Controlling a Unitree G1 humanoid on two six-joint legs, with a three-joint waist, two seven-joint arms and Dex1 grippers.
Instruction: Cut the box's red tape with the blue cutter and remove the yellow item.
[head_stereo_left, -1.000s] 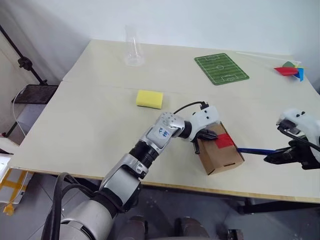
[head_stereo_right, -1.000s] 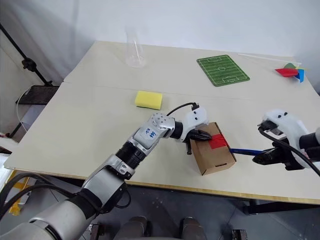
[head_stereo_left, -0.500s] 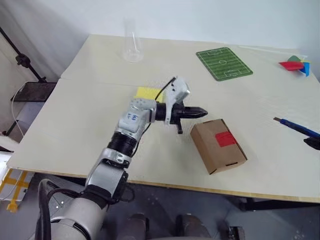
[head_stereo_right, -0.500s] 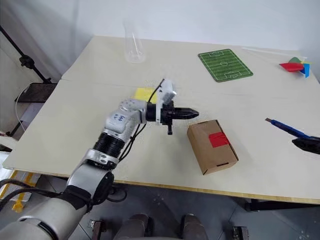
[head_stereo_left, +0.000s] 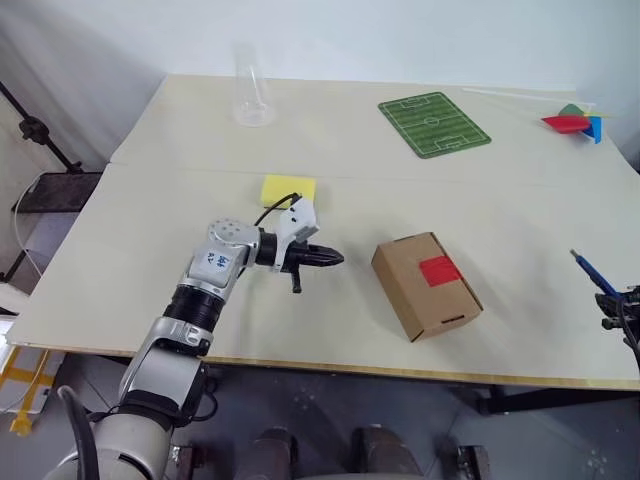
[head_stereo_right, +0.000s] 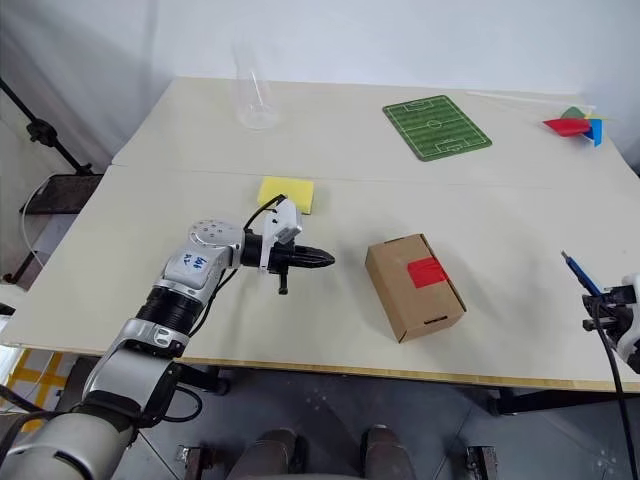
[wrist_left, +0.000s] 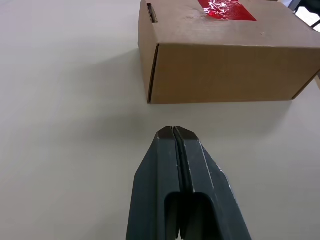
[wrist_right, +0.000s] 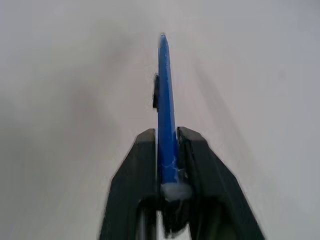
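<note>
The brown box (head_stereo_left: 427, 285) lies near the table's front edge, its red tape (head_stereo_left: 438, 270) on top. My left gripper (head_stereo_left: 325, 258) hovers a short way to the left of the box, shut and empty, pointing at it. In the left wrist view its fingertips (wrist_left: 165, 134) are pressed together, with the box (wrist_left: 225, 65) and the red tape (wrist_left: 226, 9) ahead. At the table's far right edge, my right gripper (wrist_right: 167, 132) is shut on the blue cutter (wrist_right: 166, 100), which sticks out straight past the fingers. The blue cutter (head_stereo_right: 578, 273) is well clear of the box. The yellow item is in view.
A flat yellow sponge (head_stereo_left: 288, 189) lies just behind my left gripper. A clear glass (head_stereo_left: 250, 95), a green football-pitch mat (head_stereo_left: 434, 124) and a red paper pinwheel (head_stereo_left: 572, 123) stand at the back. Bare table (head_stereo_left: 520, 230) separates the box from the cutter.
My left gripper has drawn back to the left, off the box, still shut. My right gripper has carried the cutter away from the box to the table's right edge. The camera has shifted.
</note>
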